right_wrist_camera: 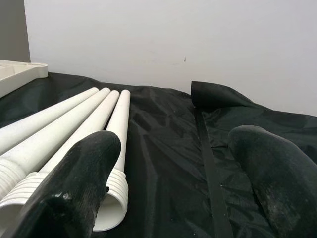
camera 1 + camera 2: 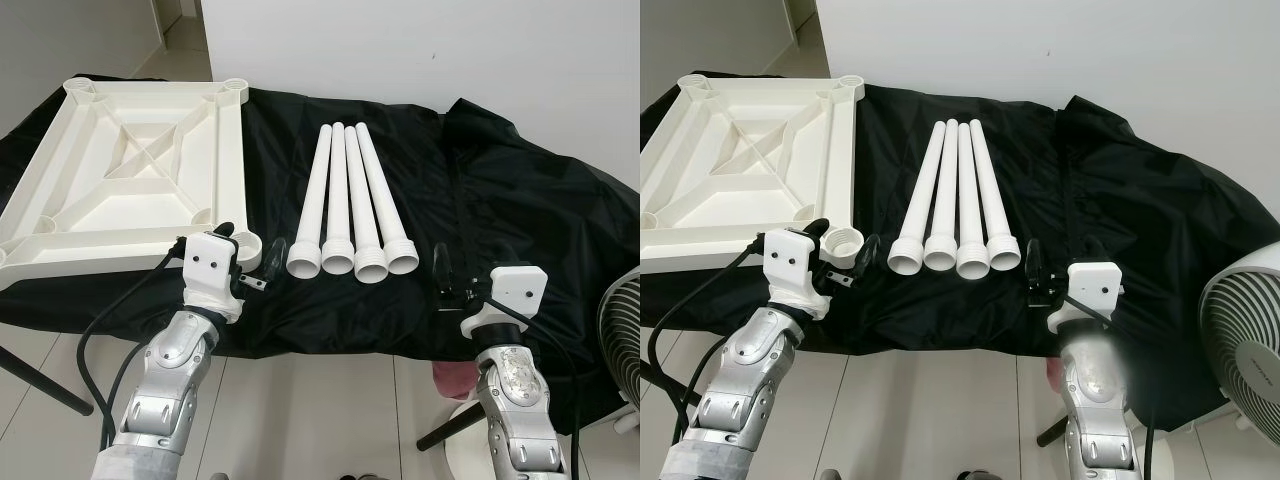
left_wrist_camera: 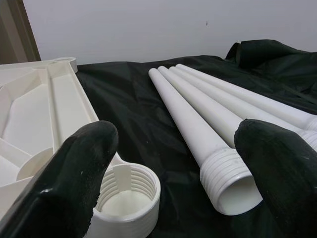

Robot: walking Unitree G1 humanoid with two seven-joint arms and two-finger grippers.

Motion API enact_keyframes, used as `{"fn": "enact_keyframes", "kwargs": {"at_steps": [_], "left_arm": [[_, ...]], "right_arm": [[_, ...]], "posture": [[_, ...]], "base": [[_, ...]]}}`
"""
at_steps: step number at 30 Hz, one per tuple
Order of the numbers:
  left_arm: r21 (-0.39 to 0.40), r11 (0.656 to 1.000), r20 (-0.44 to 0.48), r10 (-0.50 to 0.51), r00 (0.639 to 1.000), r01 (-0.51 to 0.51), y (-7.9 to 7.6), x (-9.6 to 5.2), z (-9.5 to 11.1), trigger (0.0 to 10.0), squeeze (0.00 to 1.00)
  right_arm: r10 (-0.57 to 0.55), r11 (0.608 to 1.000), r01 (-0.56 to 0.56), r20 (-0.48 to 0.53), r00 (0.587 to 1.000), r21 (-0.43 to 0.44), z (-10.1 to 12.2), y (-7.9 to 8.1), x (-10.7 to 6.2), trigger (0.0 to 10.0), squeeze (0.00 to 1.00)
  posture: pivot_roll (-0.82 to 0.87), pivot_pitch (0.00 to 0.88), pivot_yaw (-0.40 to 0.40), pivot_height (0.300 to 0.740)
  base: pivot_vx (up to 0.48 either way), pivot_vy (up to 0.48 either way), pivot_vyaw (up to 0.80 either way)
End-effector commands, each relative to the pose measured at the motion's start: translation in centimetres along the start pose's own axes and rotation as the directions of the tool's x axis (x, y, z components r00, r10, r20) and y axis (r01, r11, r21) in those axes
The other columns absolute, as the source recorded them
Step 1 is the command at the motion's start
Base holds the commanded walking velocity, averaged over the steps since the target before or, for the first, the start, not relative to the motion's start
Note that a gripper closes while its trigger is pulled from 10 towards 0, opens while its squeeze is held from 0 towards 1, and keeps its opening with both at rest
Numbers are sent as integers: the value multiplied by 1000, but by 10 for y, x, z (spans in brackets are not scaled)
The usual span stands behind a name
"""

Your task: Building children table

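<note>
Nearest you, the left gripper (image 2: 262, 263) and right gripper (image 2: 455, 275) hover released at the black cloth's (image 2: 520, 190) front edge. Four white legs (image 2: 345, 200) lie at twelve o'clock; the upturned tabletop (image 2: 120, 180) at ten. Grasp a leg above its threads; open cloth lies at two o'clock.

Smooth white plastic legs (image 2: 352, 200) and tabletop (image 2: 130, 170); slightly glossy, perhaps nylon, black cloth (image 2: 500, 190).

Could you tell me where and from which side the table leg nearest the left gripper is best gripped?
Probably on the smooth shaft of that leg, just beyond its threaded end. It lies flat with bare black cloth on its left, so the open left gripper could come from above, one finger on that free side.
</note>
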State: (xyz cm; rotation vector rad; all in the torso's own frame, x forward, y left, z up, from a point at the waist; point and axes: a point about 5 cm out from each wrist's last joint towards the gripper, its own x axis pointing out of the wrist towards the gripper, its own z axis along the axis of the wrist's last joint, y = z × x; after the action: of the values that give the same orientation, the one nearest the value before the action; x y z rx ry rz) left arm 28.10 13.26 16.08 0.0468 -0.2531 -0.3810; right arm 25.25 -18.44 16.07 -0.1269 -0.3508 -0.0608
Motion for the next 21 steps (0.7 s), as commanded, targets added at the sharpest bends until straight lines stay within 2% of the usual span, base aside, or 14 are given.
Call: {"fn": "enact_keyframes", "kwargs": {"at_steps": [1,21], "left_arm": [[-9,1000,-11,-28,1000,28,-3,1,-2,10000,0],[-11,999,-14,-32,999,31,-3,1,-2,10000,0]], "right_arm": [[0,1000,0,-3,1000,-4,-1,-1,0,10000,0],[-3,1000,3,-3,1000,0,-2,-1,-1,10000,0]], "posture": [[28,77,-32,740],[28,85,-30,740]], "base": [[0,0,0],[0,0,0]]}}
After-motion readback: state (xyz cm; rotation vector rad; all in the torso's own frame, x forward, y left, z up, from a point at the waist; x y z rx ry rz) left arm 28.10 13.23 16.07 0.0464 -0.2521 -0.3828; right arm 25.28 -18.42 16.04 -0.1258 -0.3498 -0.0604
